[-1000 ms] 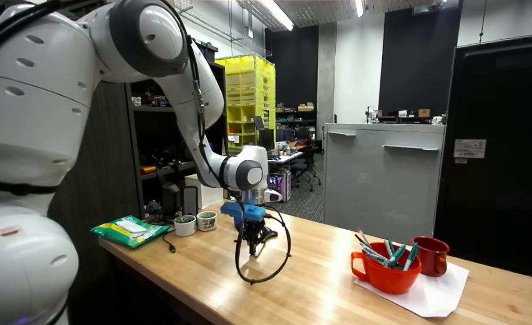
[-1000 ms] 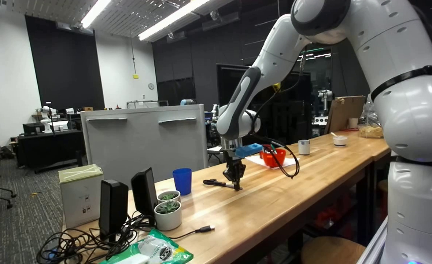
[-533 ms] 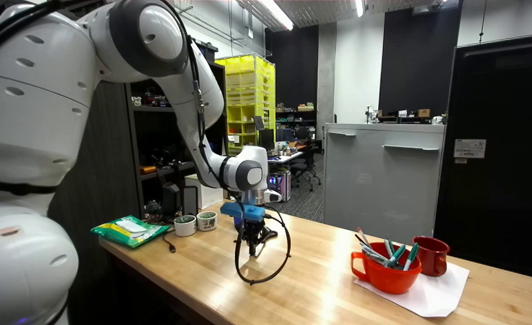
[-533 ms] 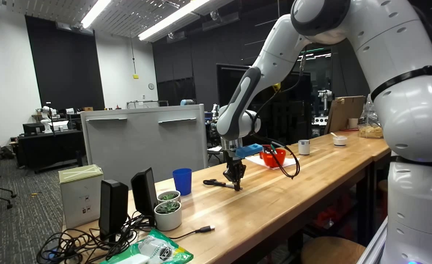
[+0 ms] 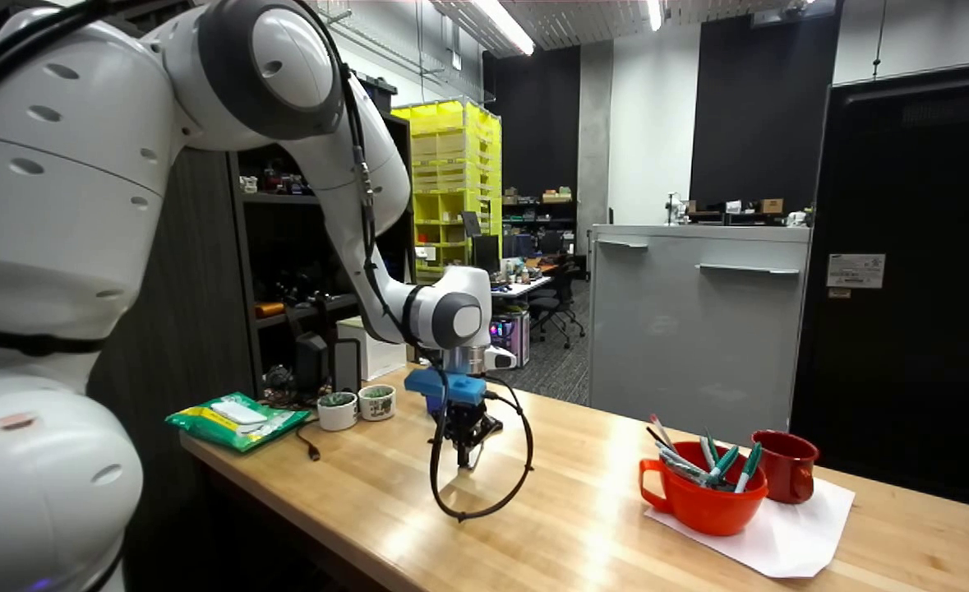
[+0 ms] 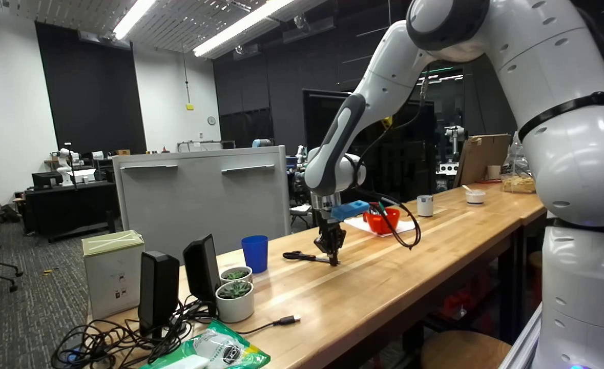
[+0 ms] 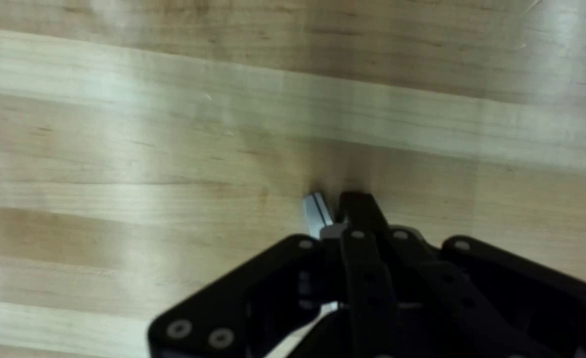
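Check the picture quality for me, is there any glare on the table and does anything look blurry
In both exterior views, the long white ceiling lights are blown out; bright glare sits on the pale wooden tabletop in an exterior view and the wrist view, where the closed black gripper and silver tip of the black-handled scissors look soft, with dim shadows just beyond them.

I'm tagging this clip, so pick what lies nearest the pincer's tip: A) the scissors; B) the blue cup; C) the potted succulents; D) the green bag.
A: in an exterior view the scissors reach to the tip of the pincer, and in the wrist view the metal blades show right beside its closed jaws.
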You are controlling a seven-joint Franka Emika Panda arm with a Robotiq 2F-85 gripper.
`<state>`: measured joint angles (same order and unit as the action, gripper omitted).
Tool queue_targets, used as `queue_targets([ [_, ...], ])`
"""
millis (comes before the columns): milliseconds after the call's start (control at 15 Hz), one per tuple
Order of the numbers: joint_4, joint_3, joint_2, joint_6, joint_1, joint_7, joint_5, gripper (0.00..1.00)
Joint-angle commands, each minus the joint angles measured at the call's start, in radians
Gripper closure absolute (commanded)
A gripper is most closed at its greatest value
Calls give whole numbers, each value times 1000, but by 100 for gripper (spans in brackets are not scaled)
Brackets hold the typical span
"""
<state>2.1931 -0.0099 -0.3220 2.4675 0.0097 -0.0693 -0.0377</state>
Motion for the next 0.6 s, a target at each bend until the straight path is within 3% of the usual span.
queue_targets([
  [0,10,-5,18,-15,-1,19,-18,100],
  [400,0,-6,10,-21,0,21,-20,100],
  [467,0,-6,10,-21,1,23,-21,80],
  [533,2,-6,12,-20,4,25,-25,74],
])
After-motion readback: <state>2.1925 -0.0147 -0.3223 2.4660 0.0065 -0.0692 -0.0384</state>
